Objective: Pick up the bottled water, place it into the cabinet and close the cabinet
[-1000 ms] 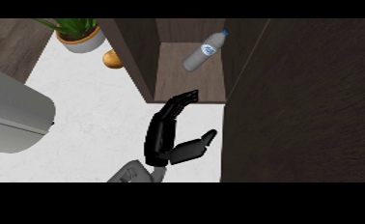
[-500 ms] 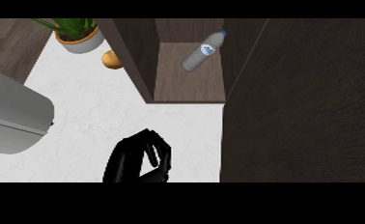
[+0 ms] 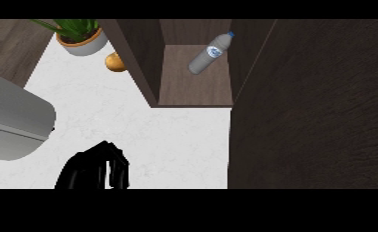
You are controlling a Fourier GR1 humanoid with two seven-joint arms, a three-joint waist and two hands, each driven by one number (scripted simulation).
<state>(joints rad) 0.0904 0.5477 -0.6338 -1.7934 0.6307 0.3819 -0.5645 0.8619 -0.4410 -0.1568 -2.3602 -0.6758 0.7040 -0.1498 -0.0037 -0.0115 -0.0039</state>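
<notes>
Bottle point(image 3: 210, 54) lies tilted inside the cabinet point(image 3: 196, 83); we see its door point(image 3: 303, 106) open right, far from the one hand point(image 3: 94, 170), near-left, fingers curled, empty.

The bottle point(image 3: 210, 54) lies tilted inside the open cabinet point(image 3: 193, 83), cap toward the upper right, resting on the shelf near the right wall. The cabinet door point(image 3: 306, 106) stands open at the right. One black hand point(image 3: 94, 170) shows at the lower edge, left of centre, over the white counter point(image 3: 170, 136), fingers curled and holding nothing. A potted plant point(image 3: 77, 37) and an orange fruit point(image 3: 114, 62) sit left of the cabinet. A grey appliance point(image 3: 21, 123) lies at the left edge.
</notes>
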